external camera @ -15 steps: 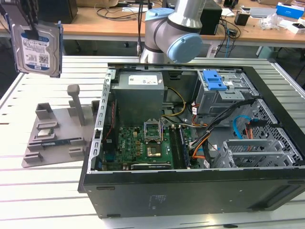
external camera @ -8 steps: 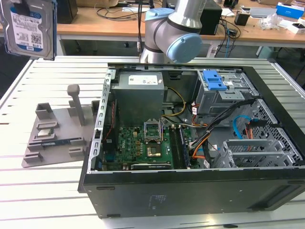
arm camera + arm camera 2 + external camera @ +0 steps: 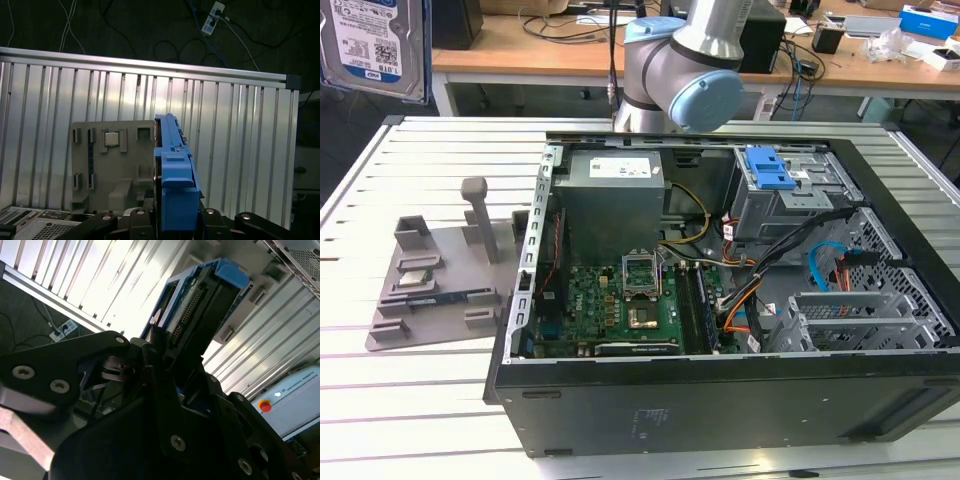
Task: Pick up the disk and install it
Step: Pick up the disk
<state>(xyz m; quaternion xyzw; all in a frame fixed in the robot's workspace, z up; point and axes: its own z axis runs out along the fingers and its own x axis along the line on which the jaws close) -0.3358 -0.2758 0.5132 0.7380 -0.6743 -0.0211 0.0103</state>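
A ribbed aluminium worktop (image 3: 420, 420) stands in a workshop, with a cluttered desk (image 3: 540, 50) behind it and a dark floor with cables beyond its edge in the first wrist view. The disk (image 3: 172, 170) is off the worktop, clamped between the black fingers (image 3: 137, 216), which are closed on the near end of its blue carrier from both sides. Its long axis runs straight out from the fingers toward the worktop below, with the thin edge turned to the first wrist view. In the second wrist view the disk (image 3: 200, 305) juts from the fingers' black housing, its connector edge showing. In the exterior view the disk (image 3: 370, 45) sits at the upper left corner, label face toward the camera. Beneath it, on the worktop's side at the exterior view's left, lies a grey fixture tray (image 3: 440, 290). The open computer case (image 3: 720, 400) fills the middle of the worktop, and the arm (image 3: 690, 60) rises behind it.
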